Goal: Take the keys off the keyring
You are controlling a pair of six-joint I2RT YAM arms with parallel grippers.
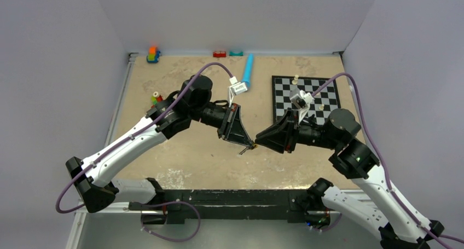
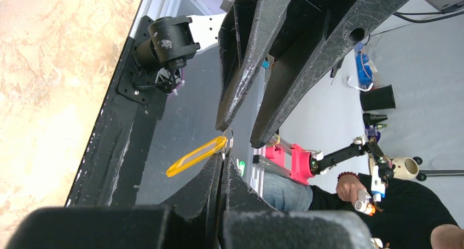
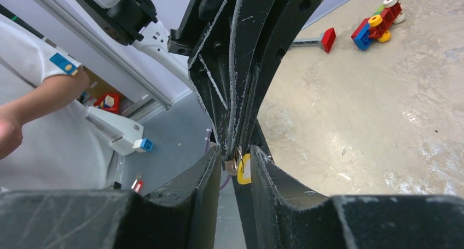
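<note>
Holding: left gripper (image 2: pixel 221 157) pressed together on keyring (image 2: pixel 228 138), above table (image 1: pixel 180 150)
right gripper (image 3: pixel 235 153): nearly closed, straddling keyring
yellow tag (image 2: pixel 196 156): on keyring
keys: can't make out (fingers crowd the view)

Bright even light, soft shadows

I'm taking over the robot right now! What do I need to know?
Left gripper: shut on the keyring, next to its yellow tag, holding it in the air.
Right gripper: nearly closed, one finger on each side of the ring.
Keys: hidden between the fingers, so I cannot tell if any is off.
Left to do: work the keys off the ring.
</note>
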